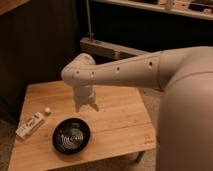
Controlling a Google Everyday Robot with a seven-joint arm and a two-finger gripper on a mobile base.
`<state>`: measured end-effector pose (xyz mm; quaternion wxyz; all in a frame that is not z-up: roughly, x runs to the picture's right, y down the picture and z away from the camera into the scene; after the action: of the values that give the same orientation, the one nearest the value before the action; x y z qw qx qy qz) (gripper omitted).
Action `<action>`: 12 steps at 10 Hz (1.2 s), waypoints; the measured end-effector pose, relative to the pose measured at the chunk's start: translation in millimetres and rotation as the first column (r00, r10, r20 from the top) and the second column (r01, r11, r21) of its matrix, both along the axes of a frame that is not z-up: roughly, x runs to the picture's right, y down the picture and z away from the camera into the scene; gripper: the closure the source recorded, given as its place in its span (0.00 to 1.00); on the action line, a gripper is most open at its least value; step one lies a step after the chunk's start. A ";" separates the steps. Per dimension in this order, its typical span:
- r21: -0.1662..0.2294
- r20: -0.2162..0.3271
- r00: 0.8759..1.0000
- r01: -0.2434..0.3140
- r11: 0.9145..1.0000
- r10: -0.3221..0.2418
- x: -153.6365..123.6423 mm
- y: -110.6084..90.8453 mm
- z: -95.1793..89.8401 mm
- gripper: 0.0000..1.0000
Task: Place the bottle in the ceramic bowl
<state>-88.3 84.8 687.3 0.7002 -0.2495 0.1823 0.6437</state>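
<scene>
Your arm (125, 72) comes in from the right side and runs leftward to a bent wrist (80, 75). Your gripper (86, 106) hangs above the middle of the counter (125, 125), pointing straight down, its two fingers spread apart.
</scene>
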 end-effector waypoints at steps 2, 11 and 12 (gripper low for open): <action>0.084 0.280 0.951 0.109 0.991 -0.128 5.4 -9.2 -17.4 0.35; 0.442 0.691 0.616 0.052 0.896 -0.377 21.7 -73.1 -65.7 0.35; 0.461 0.712 0.565 0.072 0.884 -0.417 15.2 -73.1 -64.5 0.35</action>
<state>-73.1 11.6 622.8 0.8250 -0.3393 -0.2433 0.3809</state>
